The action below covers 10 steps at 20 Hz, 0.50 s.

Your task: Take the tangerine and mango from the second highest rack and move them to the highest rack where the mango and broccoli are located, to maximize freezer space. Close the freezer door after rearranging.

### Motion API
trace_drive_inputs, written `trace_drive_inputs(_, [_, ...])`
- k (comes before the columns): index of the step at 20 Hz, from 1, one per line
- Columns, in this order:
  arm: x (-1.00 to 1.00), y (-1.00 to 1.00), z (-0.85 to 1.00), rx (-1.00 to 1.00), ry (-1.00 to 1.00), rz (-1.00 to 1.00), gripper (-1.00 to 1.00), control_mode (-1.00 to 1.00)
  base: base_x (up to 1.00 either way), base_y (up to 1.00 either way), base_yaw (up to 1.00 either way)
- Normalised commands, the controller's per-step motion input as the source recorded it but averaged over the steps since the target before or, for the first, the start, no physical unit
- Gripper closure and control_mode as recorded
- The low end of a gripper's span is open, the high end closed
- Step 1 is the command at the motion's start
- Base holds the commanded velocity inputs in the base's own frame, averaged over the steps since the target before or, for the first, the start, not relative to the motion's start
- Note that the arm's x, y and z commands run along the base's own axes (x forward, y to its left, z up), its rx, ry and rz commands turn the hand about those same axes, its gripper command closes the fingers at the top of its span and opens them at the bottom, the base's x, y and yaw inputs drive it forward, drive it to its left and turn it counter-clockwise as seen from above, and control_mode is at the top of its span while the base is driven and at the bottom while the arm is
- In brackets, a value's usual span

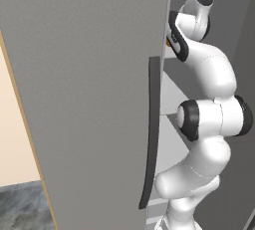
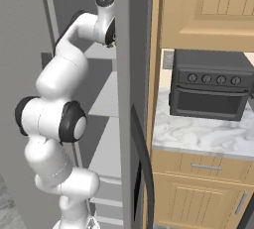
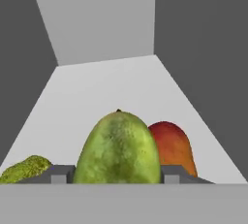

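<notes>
In the hand view my gripper (image 3: 115,175) is shut on the mango (image 3: 117,148), a lime-green lump that fills the gap between both fingertips (image 3: 58,174). It hangs just above a pale-grey shelf (image 3: 111,85), which looks like the highest rack. Behind the green mango lies a reddish-orange fruit (image 3: 173,145). A yellow-green lump (image 3: 24,168) sits at the left. The arm (image 1: 209,69) reaches up into the freezer (image 2: 79,5), past the open freezer door (image 1: 84,99). The tangerine is hidden.
The open door's dark handle (image 1: 152,134) stands close to the left of my arm. Lower shelves (image 2: 106,99) lie beneath the hand. The other fridge door (image 2: 131,74) stands open on the right, with a counter (image 2: 203,134) and a black oven (image 2: 213,91) beyond it.
</notes>
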Motion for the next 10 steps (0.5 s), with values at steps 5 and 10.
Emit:
trace_drive_inputs(5, [0.88,-0.24,0.0,0.01,0.0,0.0,1.0,-1.0,0.0,0.0,0.0])
trace_drive_inputs(10, [0.4,0.1,-0.16,0.0,0.0,0.0,-1.0,-1.0,0.0,0.0,0.0])
